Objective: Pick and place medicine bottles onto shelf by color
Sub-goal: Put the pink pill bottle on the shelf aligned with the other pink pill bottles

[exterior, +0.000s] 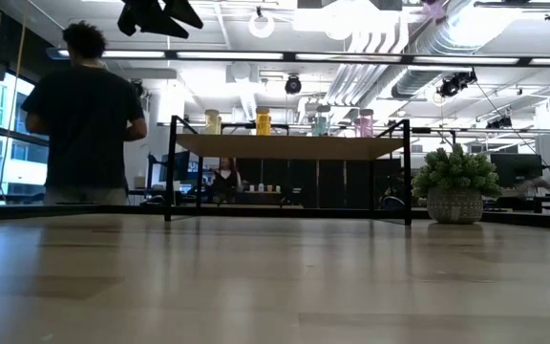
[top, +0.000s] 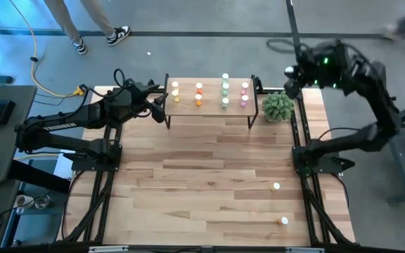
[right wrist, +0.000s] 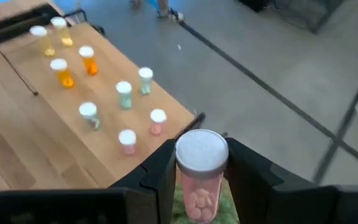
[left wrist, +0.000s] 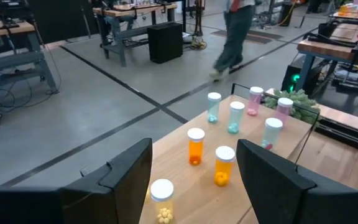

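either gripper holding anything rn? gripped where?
Right gripper holds a pink bottle, jaws on its sides under the white cap. Left gripper is open, holding nothing.

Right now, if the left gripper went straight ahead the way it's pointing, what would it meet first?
Probably the yellow bottle standing on the shelf: in the left wrist view it is the nearest thing between the left gripper's open fingers, with two orange bottles beyond. The gripper may be high enough to pass over it.

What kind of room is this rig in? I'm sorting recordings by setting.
Probably an open robotics lab or workshop: exposed ceiling ducts, workbenches on a bare concrete floor, and a person standing beyond the table.
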